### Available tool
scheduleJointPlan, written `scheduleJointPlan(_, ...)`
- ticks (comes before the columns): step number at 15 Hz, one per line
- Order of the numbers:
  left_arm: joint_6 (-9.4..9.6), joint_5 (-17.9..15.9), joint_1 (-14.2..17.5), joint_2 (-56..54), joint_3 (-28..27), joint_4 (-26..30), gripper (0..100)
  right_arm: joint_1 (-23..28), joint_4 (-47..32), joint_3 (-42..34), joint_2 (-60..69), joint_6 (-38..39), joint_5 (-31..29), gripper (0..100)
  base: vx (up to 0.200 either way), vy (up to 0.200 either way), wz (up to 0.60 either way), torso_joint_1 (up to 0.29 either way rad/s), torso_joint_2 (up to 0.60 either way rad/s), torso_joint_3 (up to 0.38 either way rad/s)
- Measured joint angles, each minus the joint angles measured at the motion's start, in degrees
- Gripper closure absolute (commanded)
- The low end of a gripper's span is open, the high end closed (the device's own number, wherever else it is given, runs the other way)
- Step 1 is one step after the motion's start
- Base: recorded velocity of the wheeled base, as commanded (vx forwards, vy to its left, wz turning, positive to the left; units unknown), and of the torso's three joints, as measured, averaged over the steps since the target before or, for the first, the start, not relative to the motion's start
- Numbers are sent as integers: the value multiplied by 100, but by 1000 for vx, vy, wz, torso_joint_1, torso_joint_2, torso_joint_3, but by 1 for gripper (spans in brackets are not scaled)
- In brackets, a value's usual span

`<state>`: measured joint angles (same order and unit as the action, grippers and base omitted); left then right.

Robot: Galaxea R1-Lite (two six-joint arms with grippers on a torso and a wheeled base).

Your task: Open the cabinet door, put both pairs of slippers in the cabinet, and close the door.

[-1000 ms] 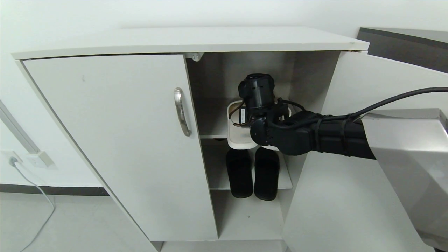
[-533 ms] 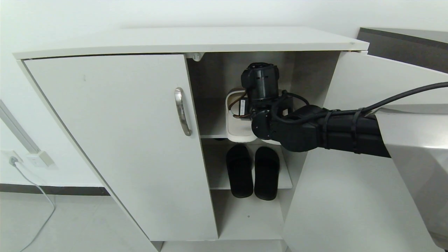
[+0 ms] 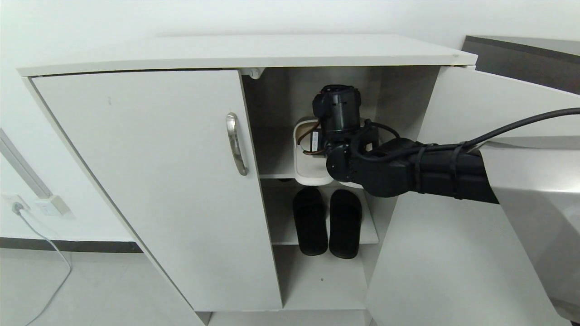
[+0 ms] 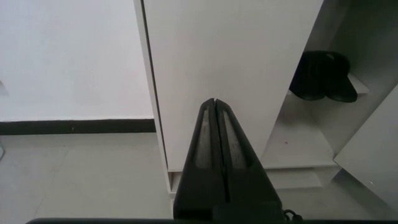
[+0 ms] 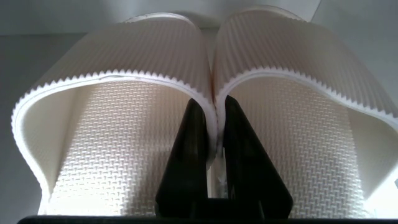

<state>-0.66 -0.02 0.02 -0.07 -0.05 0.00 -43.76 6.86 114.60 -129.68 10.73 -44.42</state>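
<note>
Right gripper is inside the white two-door cabinet, narrow, pinching the touching inner edges of the cream ribbed rubber slippers. That pair is held just above the upper shelf, heels just over its front edge. The black rubber slippers are side by side on the shelf below, heels also past the front edge, toward the shelf's right end. Right door is swung wide. Left door with its curved metal handle is closed. Left gripper is low in front of the left door, fingers pressed together, empty.
</note>
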Motion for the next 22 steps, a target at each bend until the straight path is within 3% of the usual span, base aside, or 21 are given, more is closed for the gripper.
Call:
scheduleJointPlan(16, -10, 2, 5, 0, 0, 0, 100, 66, 6, 0, -149, 0, 83, 100, 0, 0, 0, 0, 0, 0)
scheduleJointPlan(17, -12, 2, 5, 0, 0, 0, 100, 63, 6, 0, -151, -2, 83, 0, 0, 0, 0, 0, 0, 0)
scheduleJointPlan(22, -12, 2, 5, 0, 2, 0, 100, 13, -27, 0, -94, 5, 22, 0, 0, 0, 0, 0, 0, 0)
